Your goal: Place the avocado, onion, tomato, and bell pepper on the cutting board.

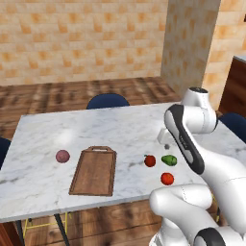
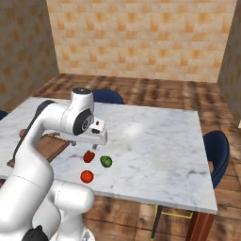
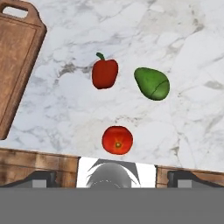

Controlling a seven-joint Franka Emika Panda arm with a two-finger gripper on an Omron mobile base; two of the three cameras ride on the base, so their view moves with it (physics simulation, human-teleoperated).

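Observation:
The brown cutting board (image 1: 93, 170) lies bare on the marble table, handle cutout at its far end. A mauve onion (image 1: 62, 156) sits just left of it. To the right of the board lie the red bell pepper (image 3: 105, 73), the green avocado (image 3: 152, 83) and, nearer the front edge, the red tomato (image 3: 117, 140). My gripper (image 2: 89, 142) hangs open above these three, well clear of them, with nothing between its fingers. In the left base view my arm partly hides the hand; the pepper (image 1: 150, 160), avocado (image 1: 169, 160) and tomato (image 1: 167, 178) lie below it.
The marble table (image 1: 115, 129) has its front edge close in front of the tomato. Blue chairs stand at the far side (image 1: 107, 101) and the right end (image 2: 217, 153). A tiled pillar (image 1: 190, 43) rises behind the table's right corner.

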